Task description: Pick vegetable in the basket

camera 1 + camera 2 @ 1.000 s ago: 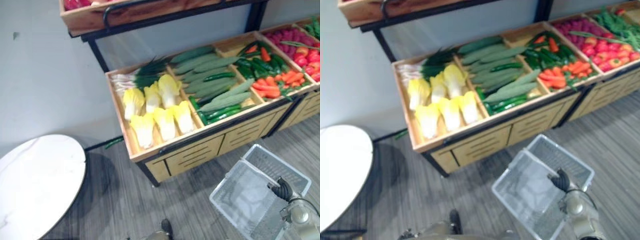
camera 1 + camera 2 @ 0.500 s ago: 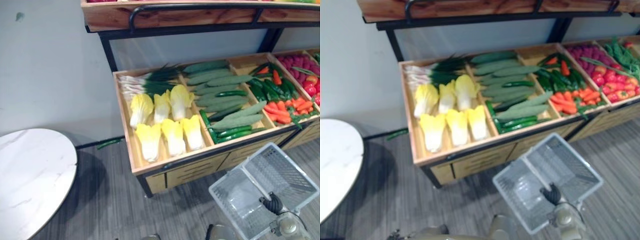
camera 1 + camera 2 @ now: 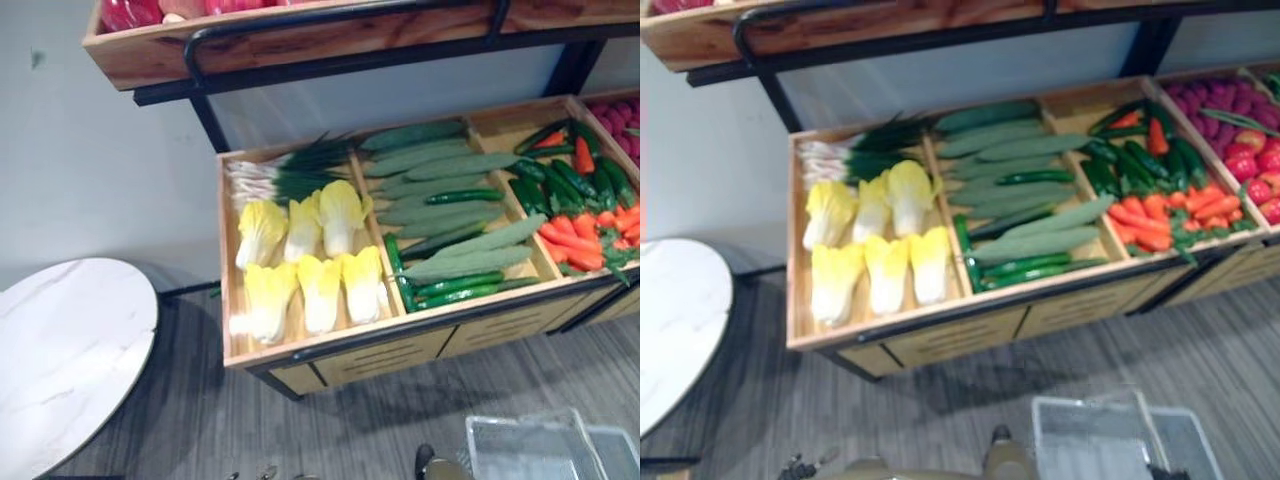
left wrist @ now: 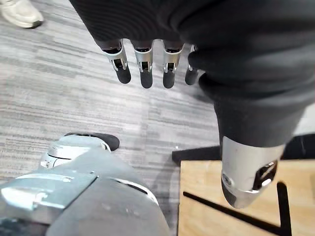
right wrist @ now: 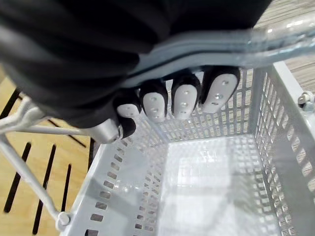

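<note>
A wooden stand (image 3: 330, 352) holds yellow-white cabbages (image 3: 310, 260), green onions (image 3: 290, 170), long cucumbers (image 3: 440, 200), dark green peppers (image 3: 560, 180) and carrots (image 3: 580, 235) in separate compartments. The white mesh basket (image 3: 530, 450) hangs low in front of the stand, at the right, and is empty inside (image 5: 123, 196). My right hand (image 5: 182, 98) is shut on the basket's handle (image 5: 275, 39), fingers curled round it. My left hand (image 4: 143, 61) hangs over the grey floor beside a corner of the stand, fingers straight and holding nothing.
A round white table (image 3: 60, 350) stands at the left on the grey floor. An upper wooden shelf (image 3: 300, 40) with red produce overhangs the back of the stand. A person's light shoe (image 4: 19, 14) rests on the floor near my left hand.
The whole picture has shifted, so the camera moved. The basket now shows lower, at the bottom edge, and the right hand has left the left eye view.
</note>
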{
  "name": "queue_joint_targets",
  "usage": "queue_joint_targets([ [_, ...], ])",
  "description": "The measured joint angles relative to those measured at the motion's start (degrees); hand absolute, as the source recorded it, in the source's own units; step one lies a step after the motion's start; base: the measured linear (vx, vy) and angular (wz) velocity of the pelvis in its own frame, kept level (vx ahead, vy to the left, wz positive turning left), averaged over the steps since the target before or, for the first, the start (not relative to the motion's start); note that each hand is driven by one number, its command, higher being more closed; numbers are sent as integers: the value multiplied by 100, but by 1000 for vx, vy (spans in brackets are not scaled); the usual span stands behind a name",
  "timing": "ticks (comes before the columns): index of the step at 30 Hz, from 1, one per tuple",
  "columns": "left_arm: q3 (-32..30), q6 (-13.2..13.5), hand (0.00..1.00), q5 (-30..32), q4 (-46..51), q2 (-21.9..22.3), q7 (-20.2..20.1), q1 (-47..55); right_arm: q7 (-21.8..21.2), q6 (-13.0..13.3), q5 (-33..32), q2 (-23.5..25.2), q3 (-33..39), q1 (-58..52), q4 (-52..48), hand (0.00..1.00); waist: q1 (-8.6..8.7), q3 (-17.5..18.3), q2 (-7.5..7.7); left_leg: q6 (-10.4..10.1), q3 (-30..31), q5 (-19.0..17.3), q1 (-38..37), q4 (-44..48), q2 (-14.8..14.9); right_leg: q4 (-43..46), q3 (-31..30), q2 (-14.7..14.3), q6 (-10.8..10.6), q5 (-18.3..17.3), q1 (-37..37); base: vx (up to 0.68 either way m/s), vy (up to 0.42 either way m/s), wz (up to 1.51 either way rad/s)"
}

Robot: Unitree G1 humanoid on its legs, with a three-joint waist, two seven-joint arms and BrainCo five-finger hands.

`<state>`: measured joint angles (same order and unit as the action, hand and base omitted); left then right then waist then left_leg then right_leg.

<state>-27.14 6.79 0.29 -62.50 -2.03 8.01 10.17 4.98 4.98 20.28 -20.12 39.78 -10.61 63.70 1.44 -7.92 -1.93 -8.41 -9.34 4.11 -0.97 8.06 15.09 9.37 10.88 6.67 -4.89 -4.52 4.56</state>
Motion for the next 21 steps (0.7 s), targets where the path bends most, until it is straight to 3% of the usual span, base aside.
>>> queue_joint_targets([
  [3, -680, -81, 0, -212, 1, 57, 156, 25, 50, -72, -181, 258, 383, -78, 12, 100, 8, 74, 4, 66, -450, 351, -58, -213, -34, -151, 130, 46, 23, 8, -114, -14, -61, 24],
  [6, -1309, -110, 0, -267, 67, 171, 381, 33, 84, -72, -237, 397, 481, -59, -26, 100, -9, 129, -76, 87, -647, 439, -218, -474, -33, -245, 154, 11, 34, 39, -191, -15, -23, 6],
  [11, -2060, -109, 0, -635, 864, 227, 1244, -196, 233, -67, -235, 811, 627, -173, -420, 100, -30, 253, -130, 85, -942, 436, -336, -895, -54, -444, 231, -23, -13, 97, -246, -30, 54, 11],
  [13, -1904, -96, 0, -526, 1965, 263, 1595, -182, 265, -65, -232, 981, 643, -319, -556, 100, -55, 341, -90, 85, -970, 377, -336, -969, -93, -519, 336, 6, -47, 117, -303, -33, 66, 25],
  [16, -1480, 32, 0, 38, 3618, 417, 2000, -100, 327, -61, -236, 1029, 584, -567, -720, 100, -172, 466, -252, 11, -1254, -152, -332, -979, 19, -527, 486, -65, -102, 224, -305, -26, 113, 13],
  [18, -1104, 63, 0, 439, 4704, 471, 2238, -31, 363, -59, -237, 1104, 297, -646, -829, 100, -189, 499, -155, 56, -1369, -363, -360, -806, -50, -648, 460, 8, -154, 354, -407, -8, 88, -14],
  [21, -674, 56, 0, 834, 5510, 636, 2374, 50, 373, -52, -235, 1109, 5, -758, -911, 100, -179, 551, -127, 40, -1420, -511, -350, -757, -128, -796, 439, 109, -236, 446, -493, -1, 58, -11],
])
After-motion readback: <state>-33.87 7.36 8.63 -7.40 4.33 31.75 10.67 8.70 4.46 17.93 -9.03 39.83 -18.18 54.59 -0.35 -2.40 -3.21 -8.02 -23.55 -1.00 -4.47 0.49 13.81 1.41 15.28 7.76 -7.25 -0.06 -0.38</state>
